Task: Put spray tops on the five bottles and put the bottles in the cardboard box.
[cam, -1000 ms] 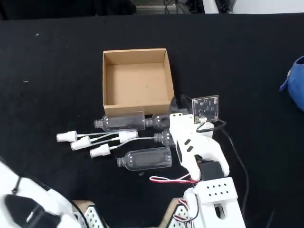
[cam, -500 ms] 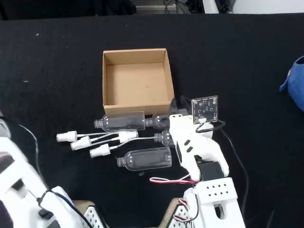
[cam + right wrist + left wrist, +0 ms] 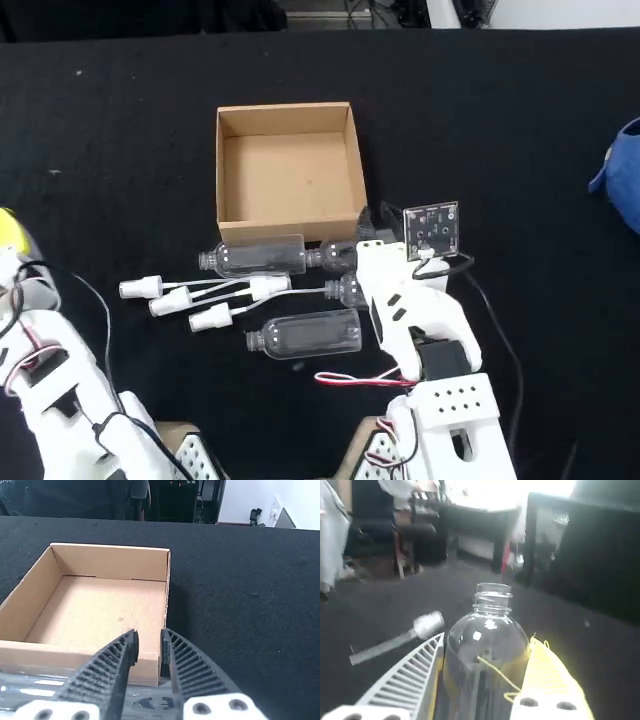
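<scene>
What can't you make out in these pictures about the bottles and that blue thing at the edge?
High view: two bottles lie under the right arm; only their necks show.
High view: the blue thing is cut by the edge; unidentifiable.
Left wrist view: the held bottle loses its base to the edge.
Right wrist view: the bottle under the right gripper, ends cut off or covered.

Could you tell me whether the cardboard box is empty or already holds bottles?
Empty. The box shows only its bare floor; bottles lie outside, in front of it.
</scene>
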Tool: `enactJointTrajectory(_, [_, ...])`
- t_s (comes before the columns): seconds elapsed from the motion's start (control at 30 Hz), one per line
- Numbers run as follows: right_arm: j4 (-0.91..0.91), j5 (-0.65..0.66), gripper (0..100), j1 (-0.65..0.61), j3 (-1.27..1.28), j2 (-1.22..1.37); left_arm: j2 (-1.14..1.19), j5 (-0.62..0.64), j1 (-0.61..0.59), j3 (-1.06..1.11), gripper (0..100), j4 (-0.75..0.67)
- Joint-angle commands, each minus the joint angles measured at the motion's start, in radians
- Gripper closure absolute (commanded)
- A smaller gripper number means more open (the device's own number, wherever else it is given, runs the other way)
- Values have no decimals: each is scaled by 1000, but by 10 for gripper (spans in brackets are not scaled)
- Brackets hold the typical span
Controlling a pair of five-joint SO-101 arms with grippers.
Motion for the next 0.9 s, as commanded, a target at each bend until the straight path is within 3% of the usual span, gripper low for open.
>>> enactJointTrajectory(0.0, [-34, 2, 928, -9, -7, -19, -20, -60, 53, -128, 970, 284])
enactJointTrajectory(0.23, [-34, 2, 928, -9, -8, -19, -17, -261, 140, -516, 970, 1143])
enactJointTrajectory(0.33, [-34, 2, 928, -9, -10, -19, -17, -344, 179, -568, 970, 1347])
enactJointTrajectory(0.7, [-34, 3, 928, -9, -10, -19, -17, -451, 183, -424, 959, 1401])
enactJointTrajectory(0.87, [-34, 3, 928, -9, -10, -19, -25, -453, 166, -364, 734, 1401])
